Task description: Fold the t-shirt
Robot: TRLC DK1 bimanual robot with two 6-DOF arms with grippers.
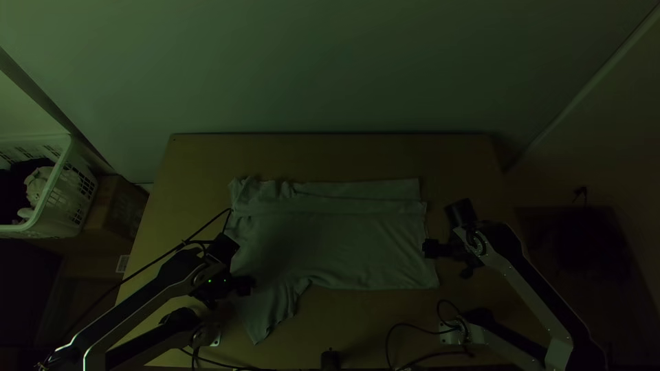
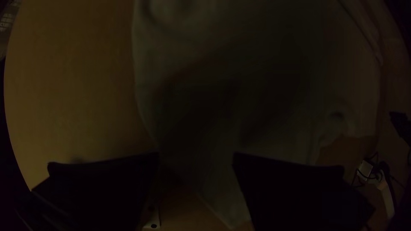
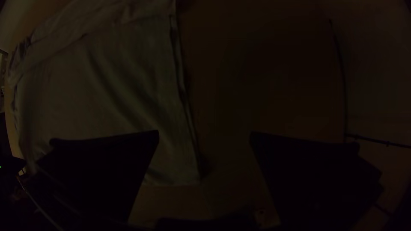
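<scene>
No words or numbers can be read; the pale label (image 1: 122,264), near eight o'clock, is too small.

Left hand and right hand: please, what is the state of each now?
Left hand: open, holding nothing, over the t-shirt.
Right hand: open, holding nothing, at the t-shirt's side edge.

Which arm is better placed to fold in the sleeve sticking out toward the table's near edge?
Left, I'd judge: the left gripper is open right by that sleeve, while the right gripper, also open, is at the opposite end of the t-shirt.
</scene>
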